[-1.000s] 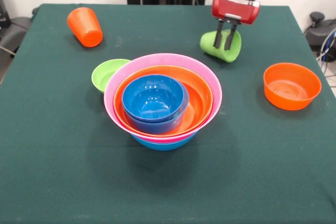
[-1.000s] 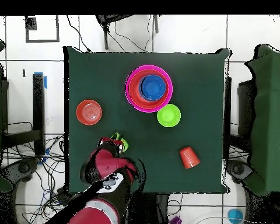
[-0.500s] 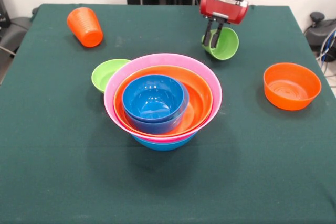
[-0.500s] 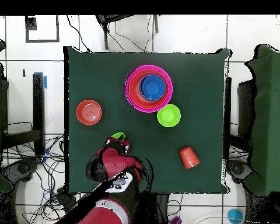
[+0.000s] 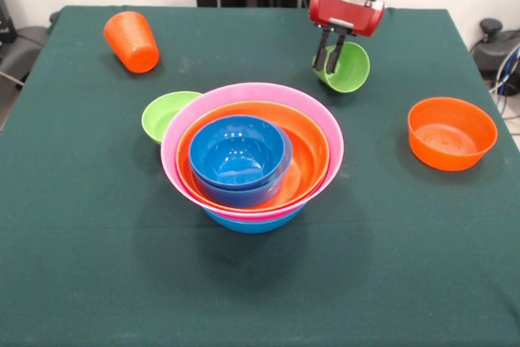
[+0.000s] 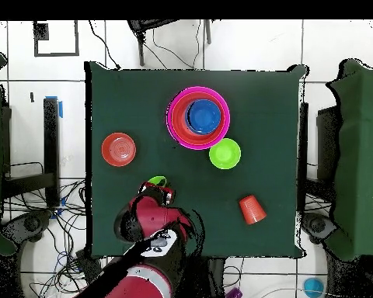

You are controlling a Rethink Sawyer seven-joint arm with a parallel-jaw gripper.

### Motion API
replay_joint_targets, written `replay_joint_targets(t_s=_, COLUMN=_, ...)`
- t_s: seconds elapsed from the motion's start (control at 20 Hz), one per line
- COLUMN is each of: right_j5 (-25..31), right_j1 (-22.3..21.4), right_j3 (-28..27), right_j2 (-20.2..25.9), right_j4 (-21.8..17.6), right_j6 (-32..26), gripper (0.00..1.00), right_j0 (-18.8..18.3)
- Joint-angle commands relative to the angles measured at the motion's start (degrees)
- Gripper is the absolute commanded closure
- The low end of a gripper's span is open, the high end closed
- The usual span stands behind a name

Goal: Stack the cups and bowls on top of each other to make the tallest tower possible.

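Lime-green cup [image 5: 344,68] hangs tilted, rim pinched by my closed gripper [image 5: 331,56]; it could slip before reaching the tower [image 5: 252,156].

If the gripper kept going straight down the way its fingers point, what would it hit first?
Most likely bare green tablecloth. The gripper is shut on the lime green cup, whose lower side would probably touch down first. No bowl lies under it, though depth is uncertain.

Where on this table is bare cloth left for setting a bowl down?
Free: the whole near strip in front of the tower, and the gap between it and the orange bowl. Crowded: the lime-green bowl touches the tower; the end effector holds the green cup behind it.
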Motion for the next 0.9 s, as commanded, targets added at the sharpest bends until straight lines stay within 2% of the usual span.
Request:
replay_joint_targets(t_s=0.05, right_j5=8.23, right_j1=-1.62, right_j3=-0.37, right_j2=5.63, right_j4=0.14, right_j6=5.21, gripper=1.0, right_j0=1.01)
replay_joint_targets(t_s=0.15, right_j5=11.75, right_j1=-5.34, right_j3=-0.8, right_j2=4.94, right_j4=-1.1, right_j6=2.88, gripper=1.0, right_j0=1.3)
replay_joint_targets(t_s=0.35, right_j5=22.81, right_j1=-14.19, right_j3=-1.38, right_j2=6.12, right_j4=-3.76, right_j6=-2.74, gripper=1.0, right_j0=-1.23)
replay_joint_targets(t_s=0.7, right_j5=32.5, right_j1=-22.48, right_j3=-3.05, right_j2=9.4, right_j4=-5.73, right_j6=-7.24, gripper=1.0, right_j0=-6.44)
replay_joint_targets(t_s=0.9, right_j5=37.07, right_j1=-24.73, right_j3=-4.16, right_j2=13.17, right_j4=-8.47, right_j6=-12.79, gripper=1.0, right_j0=-10.74)
